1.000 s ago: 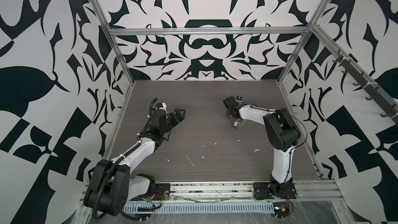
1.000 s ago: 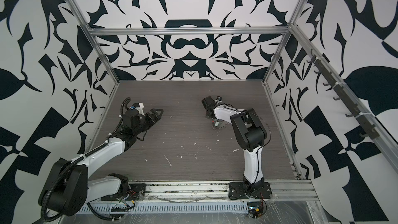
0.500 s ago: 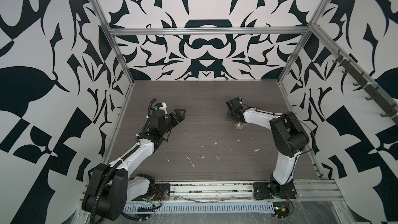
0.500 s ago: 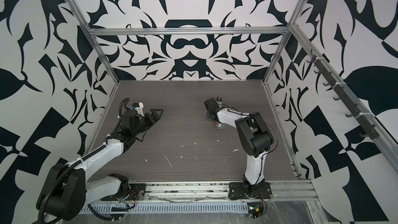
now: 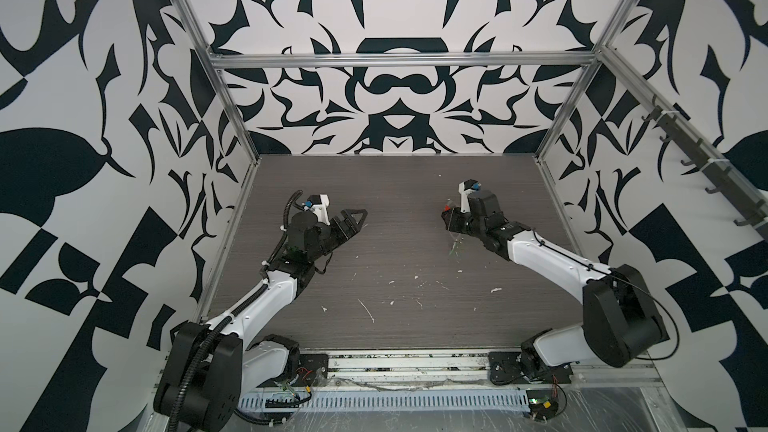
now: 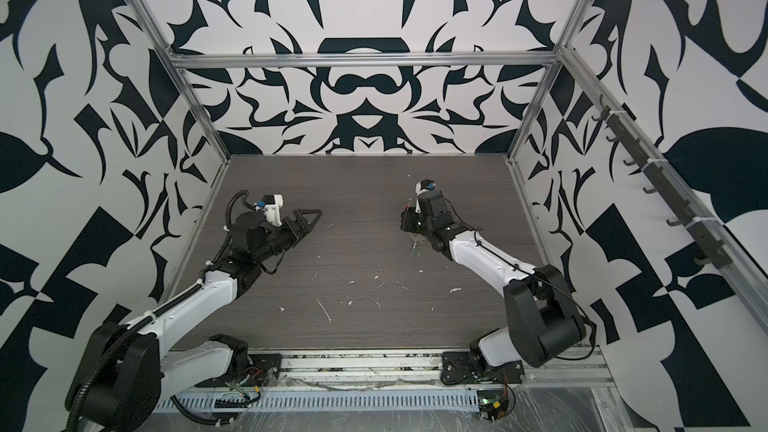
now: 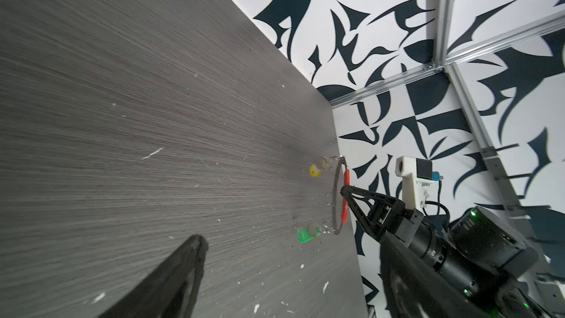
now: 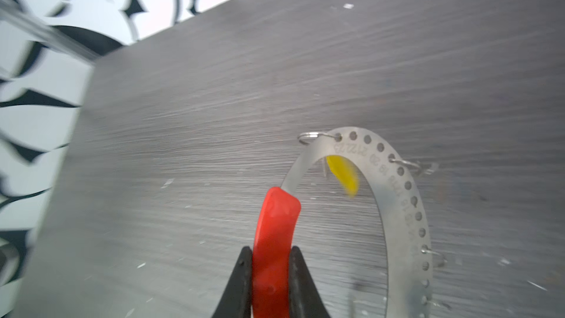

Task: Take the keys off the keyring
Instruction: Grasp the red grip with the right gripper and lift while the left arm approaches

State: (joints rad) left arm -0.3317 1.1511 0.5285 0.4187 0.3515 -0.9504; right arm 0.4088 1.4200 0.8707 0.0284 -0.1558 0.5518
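Since the table [image 5: 399,184] carries nothing but pale scraps [image 5: 368,311], everything that matters hangs off the right arm [image 5: 548,257]. Right gripper [image 8: 270,252] is clamped on the keyring [image 8: 397,197], jaws pinching its red sleeve [image 8: 275,224], with the hoop lifted off the surface. Left gripper [image 5: 360,220] is spread wide and holds nothing. It sits well apart on the opposite side of the table, jaws aimed roughly across at the hoop. From the left wrist view the keyring shows nearly edge-on, so its plane runs about in line with the left gripper's approach. On the perforated arc opposite the sleeve hang the yellow-tagged key [image 7: 315,170] near one end and the green-tagged key [image 7: 305,235] near the other, each on a small split ring [image 8: 307,134]. Both dangle toward the table; whether they touch it cannot be told. Judgement: neither key is off yet, and the left gripper is the only free one, so it has to cross over. The green-tagged key looks the nearer target.
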